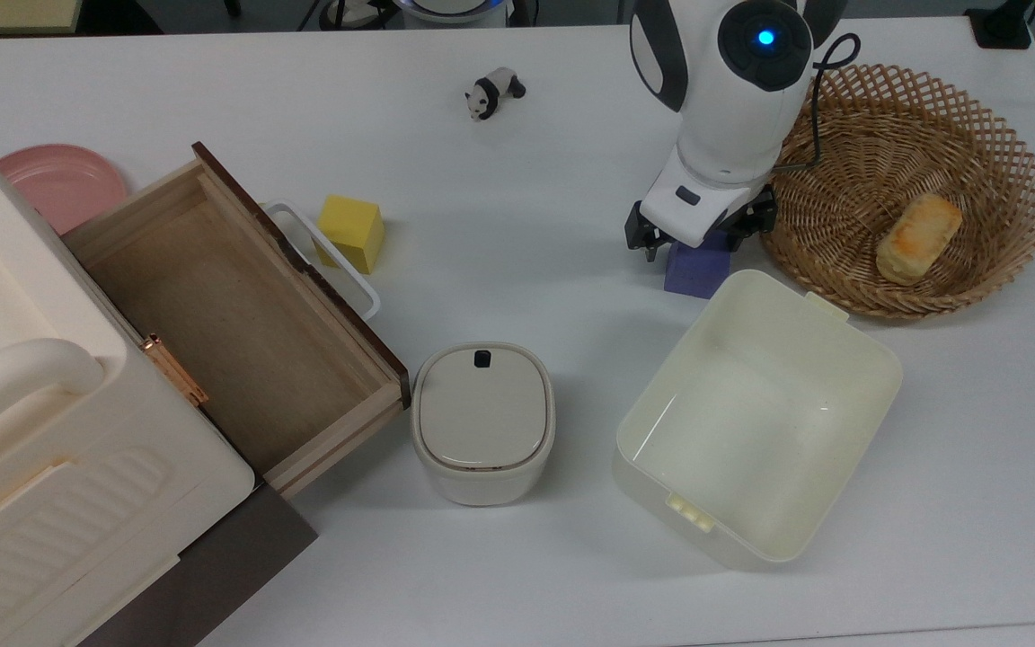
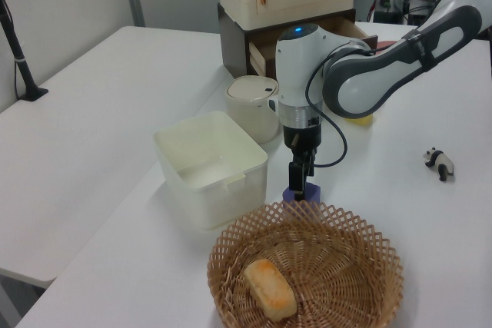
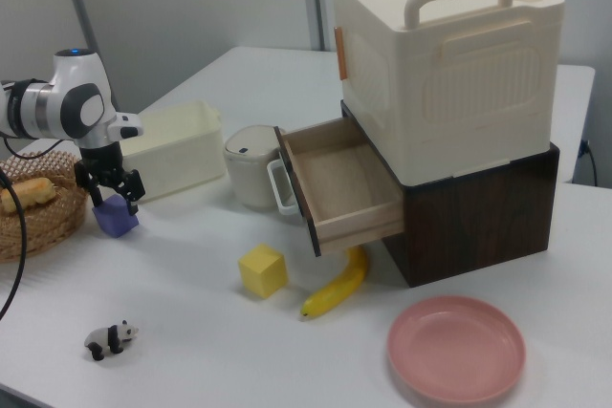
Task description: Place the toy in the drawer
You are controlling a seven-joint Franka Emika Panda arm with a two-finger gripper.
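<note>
The toy, a small black-and-white panda [image 1: 495, 93], stands on the white table near its far edge in the top view, also seen as the panda [image 2: 439, 164] and the panda [image 3: 110, 338]. The drawer [image 1: 239, 323] is pulled out of the dark cabinet and holds nothing; its wooden inside [image 3: 339, 183] faces up. My gripper [image 1: 695, 244] hangs open right over a purple cube [image 1: 695, 270], far from the panda, one finger on either side of the cube's top. The right view shows the gripper [image 3: 113, 196] over the cube [image 3: 117, 220].
A yellow cube [image 1: 351, 232] lies by the drawer's front. A wicker basket [image 1: 976, 135] with bread [image 1: 919, 236] and a cream bin [image 1: 756, 418] flank the purple cube. A lidded white pot [image 1: 483, 420], a pink plate [image 1: 59, 180] and a banana [image 3: 337, 284] lie around the cabinet.
</note>
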